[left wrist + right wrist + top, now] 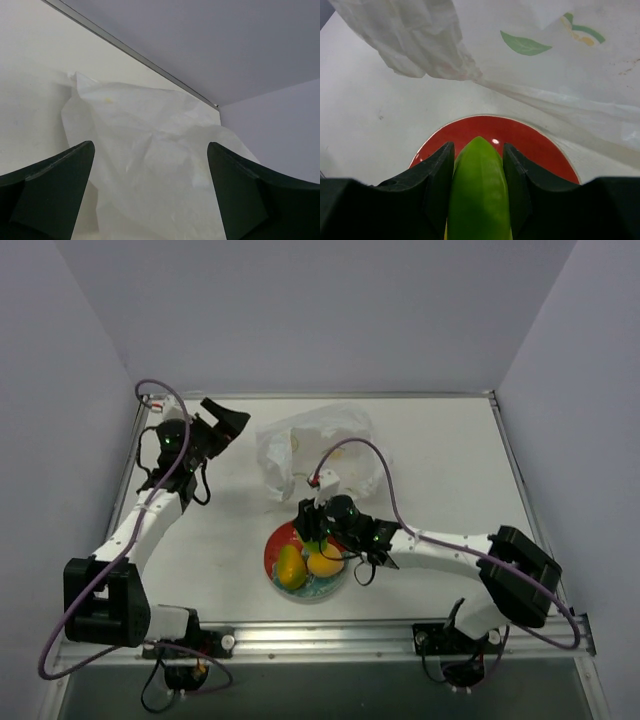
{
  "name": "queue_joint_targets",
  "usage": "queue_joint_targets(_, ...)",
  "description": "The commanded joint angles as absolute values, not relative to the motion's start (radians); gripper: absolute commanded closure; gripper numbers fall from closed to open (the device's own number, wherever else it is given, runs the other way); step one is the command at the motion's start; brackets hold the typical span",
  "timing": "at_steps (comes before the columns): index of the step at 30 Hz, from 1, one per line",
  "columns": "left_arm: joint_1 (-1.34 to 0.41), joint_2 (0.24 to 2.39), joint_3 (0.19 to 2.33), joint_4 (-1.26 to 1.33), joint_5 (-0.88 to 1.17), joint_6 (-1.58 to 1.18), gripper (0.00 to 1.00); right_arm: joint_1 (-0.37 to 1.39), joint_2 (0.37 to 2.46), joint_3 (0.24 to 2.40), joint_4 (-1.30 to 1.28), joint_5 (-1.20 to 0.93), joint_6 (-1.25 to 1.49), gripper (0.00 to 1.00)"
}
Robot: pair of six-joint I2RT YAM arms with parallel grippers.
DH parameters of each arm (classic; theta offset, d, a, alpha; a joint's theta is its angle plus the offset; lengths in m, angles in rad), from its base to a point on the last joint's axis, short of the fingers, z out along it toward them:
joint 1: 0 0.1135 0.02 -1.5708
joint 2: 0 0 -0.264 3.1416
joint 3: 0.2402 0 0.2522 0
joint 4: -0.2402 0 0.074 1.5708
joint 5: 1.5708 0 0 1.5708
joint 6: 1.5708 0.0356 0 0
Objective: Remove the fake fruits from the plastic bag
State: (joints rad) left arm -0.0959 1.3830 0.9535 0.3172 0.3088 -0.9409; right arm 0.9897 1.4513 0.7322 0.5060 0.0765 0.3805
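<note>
Left side: the left claw (228, 424) stands near the far left corner of the counter (215, 540), pointed toward the plastic bag (318, 443). It is released. In the left wrist view the left claw (150, 150) has its two dark fingers (55, 190) set wide apart with nothing between them. The plastic bag (150, 130) lies ahead of them as wrinkled white film. From the top view a thin strip of counter shows between claw and bag.

Centre, far: the bag lies crumpled on the counter toward the far edge, about mid-width. No fruit can be made out through the film.

Centre, near: a red plate (270, 554) sits toward the near edge, just on the near side of the bag. Two fruits rest on it side by side: a mango-shaped fruit (291, 567) on the left and a round orange-yellow fruit (323, 563) on the right.

Right of centre: the right claw (316, 530) is positioned over the far part of the plate. In the right wrist view the right claw (477, 147) is clenched on a glossy green piece (479, 195), both fingers pressed to its sides. The plate (535, 145) lies beneath it and the plastic bag (545, 65), bearing a printed green leaf (525, 45), lies beyond it.
</note>
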Motion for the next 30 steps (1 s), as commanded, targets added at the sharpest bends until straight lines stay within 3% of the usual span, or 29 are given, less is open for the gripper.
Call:
queue_joint_targets(1,-0.094,1.218,0.918,0.184,0.278,-0.884,0.06,0.992,1.524,0.785,0.604,0.054,0.331,0.71)
queue_joint_targets(10,-0.086,0.858,0.976,-0.285,0.279,-0.645,0.06,0.98,1.65,0.874,0.624,0.072,0.281,0.71)
queue_joint_targets(15,-0.087,0.729,0.954,-0.417,0.273,-0.528,0.06,0.983,1.687,0.838,0.658,0.083,0.297,0.71)
queue_joint_targets(21,-0.087,0.612,0.896,-0.505,0.334,-0.463,0.06,0.992,1.72,0.827,0.698,0.107,0.304,0.64)
queue_joint_targets(24,-0.089,0.588,0.89,-0.546,0.377,-0.417,0.06,0.999,1.698,0.831,0.681,0.13,0.293,0.53)
queue_joint_targets(28,-0.089,0.565,0.91,-0.601,0.399,-0.373,0.06,1.019,1.625,0.822,0.632,0.169,0.282,0.25)
queue_joint_targets(30,-0.089,0.56,0.922,-0.606,0.413,-0.358,0.06,1.023,1.571,0.807,0.62,0.181,0.284,0.16)
